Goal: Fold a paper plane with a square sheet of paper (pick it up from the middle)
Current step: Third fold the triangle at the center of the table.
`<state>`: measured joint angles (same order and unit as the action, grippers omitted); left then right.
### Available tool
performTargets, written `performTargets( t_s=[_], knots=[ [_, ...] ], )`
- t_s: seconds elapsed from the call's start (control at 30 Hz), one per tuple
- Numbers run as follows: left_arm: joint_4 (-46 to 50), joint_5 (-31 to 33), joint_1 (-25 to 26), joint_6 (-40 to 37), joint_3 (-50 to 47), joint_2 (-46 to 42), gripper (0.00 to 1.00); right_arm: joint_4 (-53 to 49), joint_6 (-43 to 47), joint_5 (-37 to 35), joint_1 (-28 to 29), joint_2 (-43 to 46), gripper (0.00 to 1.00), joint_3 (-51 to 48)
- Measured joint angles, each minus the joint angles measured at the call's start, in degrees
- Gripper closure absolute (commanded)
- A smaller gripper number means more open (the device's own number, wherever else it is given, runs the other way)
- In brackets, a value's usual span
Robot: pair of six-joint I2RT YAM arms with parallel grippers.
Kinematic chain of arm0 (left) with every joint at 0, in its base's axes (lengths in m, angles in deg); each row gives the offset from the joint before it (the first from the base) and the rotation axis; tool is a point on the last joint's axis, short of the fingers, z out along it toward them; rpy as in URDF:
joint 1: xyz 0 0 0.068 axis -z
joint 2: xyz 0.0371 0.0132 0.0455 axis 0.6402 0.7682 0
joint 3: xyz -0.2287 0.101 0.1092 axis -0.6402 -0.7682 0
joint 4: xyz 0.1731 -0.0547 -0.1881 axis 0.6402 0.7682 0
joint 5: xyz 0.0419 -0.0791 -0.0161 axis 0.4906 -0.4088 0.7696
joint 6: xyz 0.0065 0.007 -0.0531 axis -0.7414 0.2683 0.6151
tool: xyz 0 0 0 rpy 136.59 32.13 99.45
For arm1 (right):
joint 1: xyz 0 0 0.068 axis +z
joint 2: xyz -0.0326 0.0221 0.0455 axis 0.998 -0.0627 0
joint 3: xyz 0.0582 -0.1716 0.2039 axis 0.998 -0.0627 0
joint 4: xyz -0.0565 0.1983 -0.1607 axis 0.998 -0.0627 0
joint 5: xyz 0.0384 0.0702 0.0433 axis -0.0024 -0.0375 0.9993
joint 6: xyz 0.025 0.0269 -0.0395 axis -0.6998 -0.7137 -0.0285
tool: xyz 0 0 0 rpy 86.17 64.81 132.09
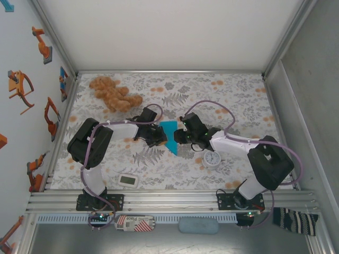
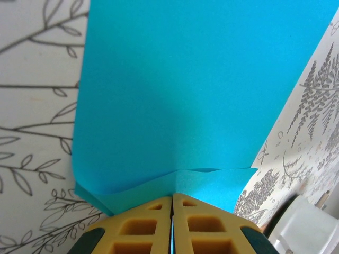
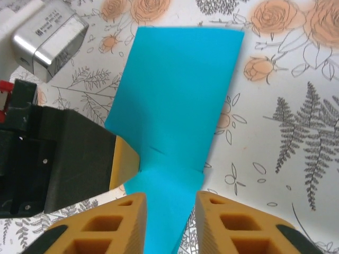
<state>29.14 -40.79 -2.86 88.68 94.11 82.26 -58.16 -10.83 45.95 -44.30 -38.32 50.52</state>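
Left fingers [image 2: 161, 225] pinched on blue paper [image 2: 185, 90] | right fingers [image 3: 205, 225] parted, paper between, seemingly loose

The location is a robotics laboratory test cell. Aluminium frame posts [image 1: 55, 37] and plain white panels [image 1: 169, 32] enclose the work surface. The left arm base [image 1: 98, 201] and the right arm base [image 1: 241, 201] are bolted to a slotted aluminium rail [image 1: 169, 198] at the near edge. A purple cable [image 1: 209, 101] runs along each arm. Stickers of orange robot arms [image 1: 41, 45] are on the left wall. A floral cloth [image 1: 238, 100] covers the table. Unrelated props lie on it: a teddy bear [image 1: 114, 94], a small clock [image 1: 213, 159], a white gadget [image 1: 128, 181].
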Motion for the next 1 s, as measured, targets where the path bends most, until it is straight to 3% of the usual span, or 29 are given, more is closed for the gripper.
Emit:
performTargets(
  t_s=[0.27, 0.57, 1.0],
  knots=[
    [-3.78, 3.28, 0.09, 2.08, -0.46, 0.07, 0.9, 0.07, -2.91, 6.01, -0.92, -2.49, 0.91, 1.53],
    [-7.15, 3.08, 0.09, 2.51, -1.68, 0.07, 0.88, 1.57, -4.31, 13.14, -1.14, -7.78, 0.96, 2.67],
    [-7.87, 2.29, 0.04, 2.47, -1.92, 0.07, 0.87, 2.12, -4.68, 16.39, -2.56, -12.83, 0.98, 6.45]
  ],
)
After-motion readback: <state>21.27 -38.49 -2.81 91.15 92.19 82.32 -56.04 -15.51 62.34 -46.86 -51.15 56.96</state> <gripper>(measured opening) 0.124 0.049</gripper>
